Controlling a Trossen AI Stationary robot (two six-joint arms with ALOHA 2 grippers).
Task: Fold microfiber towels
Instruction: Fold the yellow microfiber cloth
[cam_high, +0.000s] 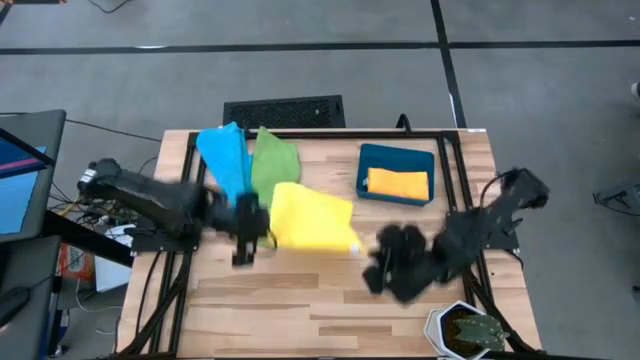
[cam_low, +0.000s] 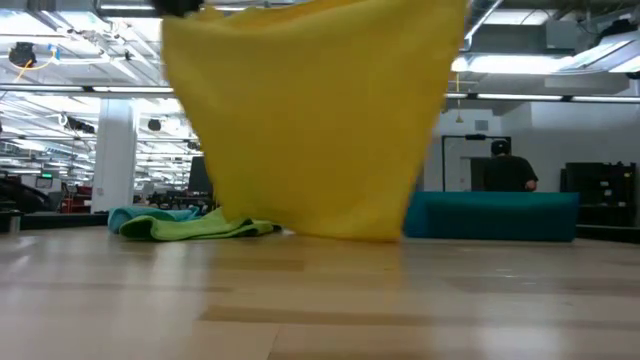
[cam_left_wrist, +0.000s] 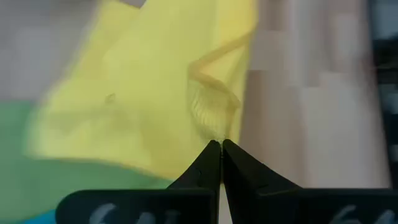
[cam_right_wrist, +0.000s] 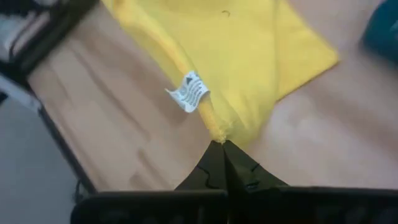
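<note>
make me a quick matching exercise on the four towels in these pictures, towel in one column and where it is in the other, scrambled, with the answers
Towels
1. yellow towel
2. orange towel
3. green towel
4. light blue towel

Places
A. folded inside the teal bin
B. on the table's far edge, nearest the left arm's side
C. held up over the table by the left gripper and the right gripper
D. lying between the light blue and the yellow one

Pairs: 1-C, 2-A, 3-D, 4-B
</note>
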